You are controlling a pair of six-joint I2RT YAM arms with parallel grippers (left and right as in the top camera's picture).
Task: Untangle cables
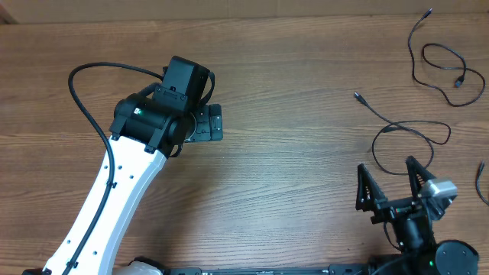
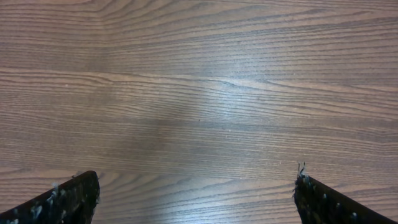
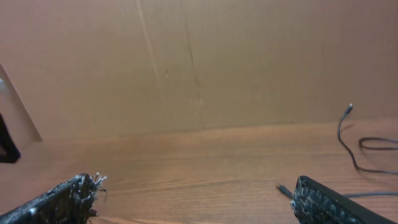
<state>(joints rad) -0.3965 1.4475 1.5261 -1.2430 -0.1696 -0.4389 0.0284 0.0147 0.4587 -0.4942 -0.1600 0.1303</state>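
Thin black cables lie at the right of the wooden table. One cable (image 1: 447,72) loops at the far right corner, apart from the others. A second cable (image 1: 405,126) runs from a small plug (image 1: 357,96) into a loop just beyond my right gripper (image 1: 387,174). A short bit of a third cable (image 1: 482,183) shows at the right edge. My right gripper is open and empty, with cables ahead to its right (image 3: 348,143). My left gripper (image 1: 208,122) is open and empty over bare wood (image 2: 196,183), far left of the cables.
The thick black cord (image 1: 92,92) of the left arm arcs over the table's left side. A brown cardboard wall (image 3: 186,62) stands beyond the table's far edge in the right wrist view.
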